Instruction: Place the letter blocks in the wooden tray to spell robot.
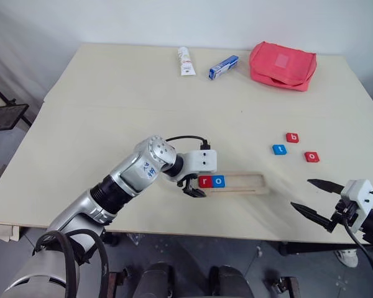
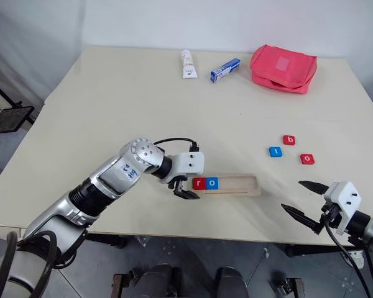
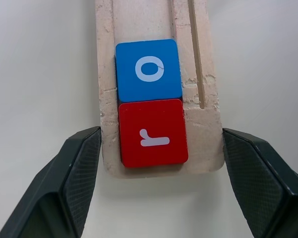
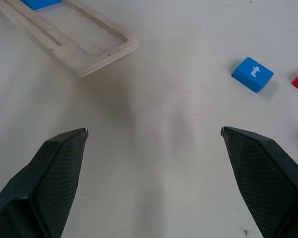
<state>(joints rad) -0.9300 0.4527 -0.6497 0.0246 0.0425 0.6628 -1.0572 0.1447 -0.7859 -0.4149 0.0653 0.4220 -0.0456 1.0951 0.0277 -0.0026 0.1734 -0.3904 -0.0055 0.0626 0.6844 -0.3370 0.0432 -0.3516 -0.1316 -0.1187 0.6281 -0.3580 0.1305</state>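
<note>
Wooden tray (image 1: 239, 183) lies near the tabletop's (image 1: 112, 105) front edge, long axis parallel to it. Contents: red "r" block (image 3: 152, 132) at the tray's left end, blue "o" block (image 3: 148, 70) touching it on the right; rest of the tray bare, lengthwise groove visible.

My left gripper (image 3: 156, 186) sits at the tray's left end, fingers spread wide on either side of it, holding nothing.

Remaining blocks lie loose on the tabletop toward the right edge: blue "t" (image 1: 279, 149), red "b" (image 1: 292, 138), red "o" (image 1: 311, 157), near each other but apart.

My right gripper (image 1: 311, 197) hovers over the front right corner, fingers wide, empty; open tabletop between it and the tray.

Far edge: white tube (image 1: 185, 61), blue-and-white box (image 1: 224, 67), red pouch (image 1: 282, 65).
</note>
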